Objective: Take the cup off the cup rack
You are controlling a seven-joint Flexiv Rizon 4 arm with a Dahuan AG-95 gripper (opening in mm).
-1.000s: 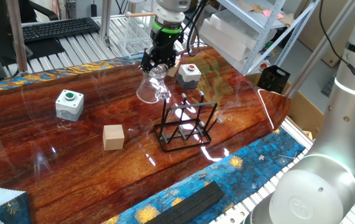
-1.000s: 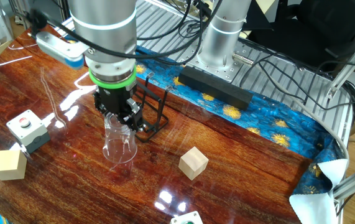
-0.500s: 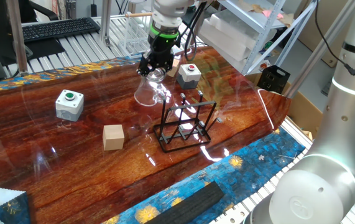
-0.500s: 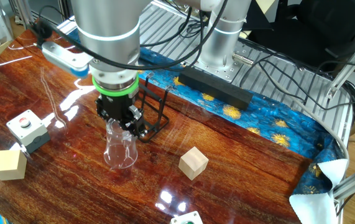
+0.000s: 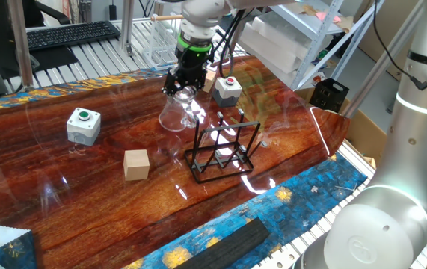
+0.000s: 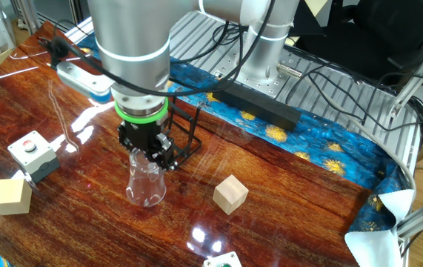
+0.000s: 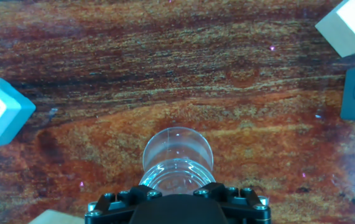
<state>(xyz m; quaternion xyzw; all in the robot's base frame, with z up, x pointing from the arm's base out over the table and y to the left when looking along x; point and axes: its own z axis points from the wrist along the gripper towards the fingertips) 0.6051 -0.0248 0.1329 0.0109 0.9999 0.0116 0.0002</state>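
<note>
My gripper (image 5: 183, 86) is shut on the clear cup (image 5: 176, 110) and holds it upside down, mouth down, close over the wooden table. The cup hangs to the left of the black wire cup rack (image 5: 222, 152), clear of its pegs. In the other fixed view the gripper (image 6: 146, 146) grips the cup (image 6: 145, 180) in front of the rack (image 6: 183, 137). In the hand view the cup (image 7: 177, 157) shows as a clear ring just past the gripper (image 7: 178, 194).
A tan wooden cube (image 5: 136, 164) lies left of the rack. A grey box with a green button (image 5: 84, 124) stands further left, one with a red button (image 5: 227, 89) behind the rack. A white wire rack (image 5: 153, 41) stands at the back.
The gripper with the cup has come down closer to the table.
</note>
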